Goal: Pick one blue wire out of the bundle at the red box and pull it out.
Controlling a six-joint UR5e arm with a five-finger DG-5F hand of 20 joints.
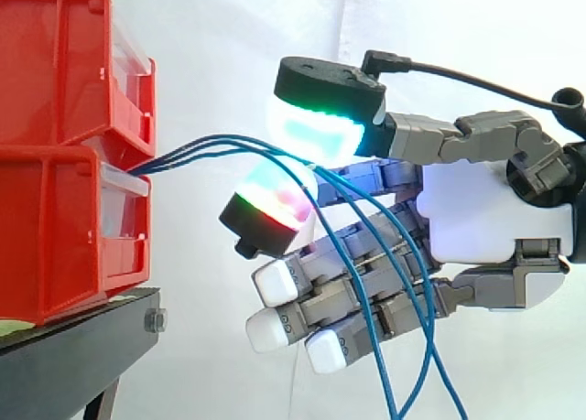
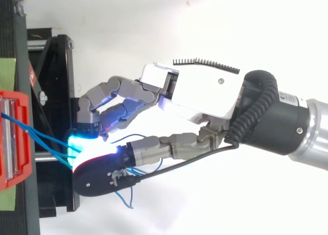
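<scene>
We're at the grab step: hand (image 1: 467, 219) thumb and finger pinch narrow on the blue wires (image 1: 197, 149) right of the red bins (image 1: 55, 210); next we'd pull right, ideally holding just one

Looks like a robotics lab test bench. Shown by a plain white curtain (image 1: 220, 36) as backdrop on the far side, stacked red bins (image 1: 55, 210) on a black stand (image 1: 73, 356) at the left, and an industrial arm (image 2: 292, 127) reaching in from the right.
</scene>
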